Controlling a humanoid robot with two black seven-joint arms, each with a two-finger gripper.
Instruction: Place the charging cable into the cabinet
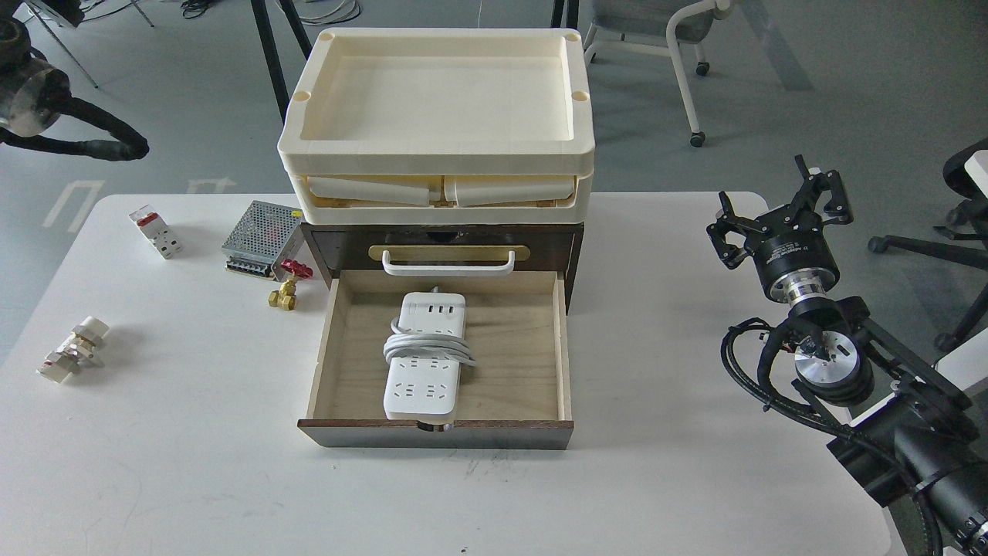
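Observation:
The charging cable (427,355), a white power strip with its cord coiled around the middle, lies flat in the open pale-wood drawer (519,363) of the dark brown cabinet (571,247). The drawer is pulled out toward me, and the white bar handle (448,266) of the drawer above it shows. Nothing holds the cable. Only a back part of my left arm (35,93) shows at the top left; its gripper is out of view. My right gripper (776,205) is open and empty, raised over the table's right edge, far from the cabinet.
Stacked cream plastic trays (440,158) sit on the cabinet. Left of it lie a silver perforated power-supply box (251,238), a brass valve with a red handle (287,286), a white-and-red breaker block (157,232) and a small white fitting (73,347).

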